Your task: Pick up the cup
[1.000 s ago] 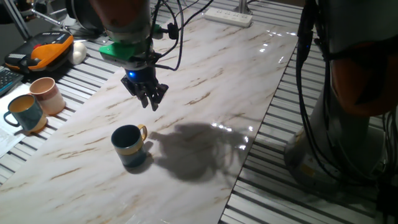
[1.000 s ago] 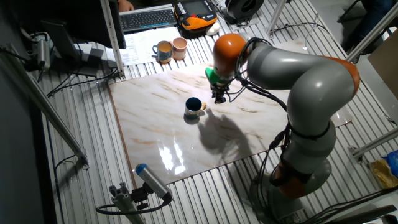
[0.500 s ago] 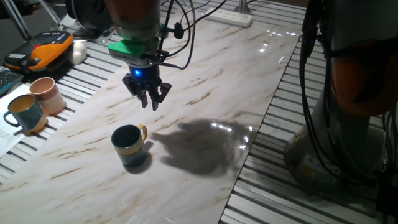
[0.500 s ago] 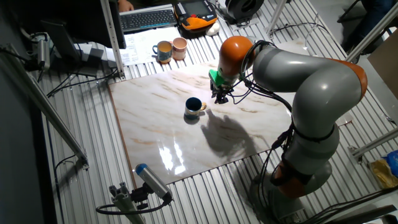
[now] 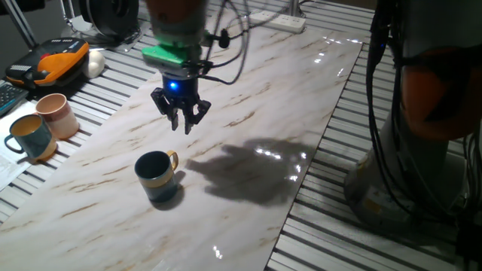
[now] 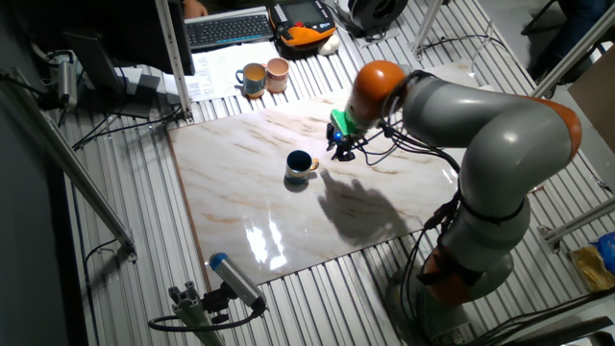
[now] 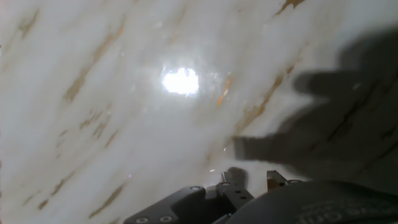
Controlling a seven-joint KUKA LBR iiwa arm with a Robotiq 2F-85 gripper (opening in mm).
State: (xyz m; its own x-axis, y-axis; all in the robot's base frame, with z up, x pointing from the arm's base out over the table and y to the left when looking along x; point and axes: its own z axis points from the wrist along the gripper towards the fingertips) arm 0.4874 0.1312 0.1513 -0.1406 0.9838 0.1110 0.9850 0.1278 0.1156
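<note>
The cup (image 5: 157, 177) is a dark teal-blue mug with a yellow-tan band and a yellow handle. It stands upright on the marble table (image 5: 248, 98), handle towards the right. It also shows in the other fixed view (image 6: 299, 169). My gripper (image 5: 182, 124) hangs above the table, behind and slightly right of the cup and clear of it. Its fingers point down, spread and empty. It shows in the other fixed view (image 6: 339, 154) to the right of the cup. The hand view shows only marble (image 7: 124, 93) and shadow; the cup is out of that view.
A pale pink cup (image 5: 56, 114) and a lighter teal mug (image 5: 30, 137) stand off the table's left edge. An orange-black device (image 5: 56, 60) lies behind them. A power strip (image 5: 277, 19) lies at the far end. Cables hang at the right.
The upper part of the hand and the arm have shifted right, bringing the hand more upright. The fingertips stay roughly in place. The cup has not moved.
</note>
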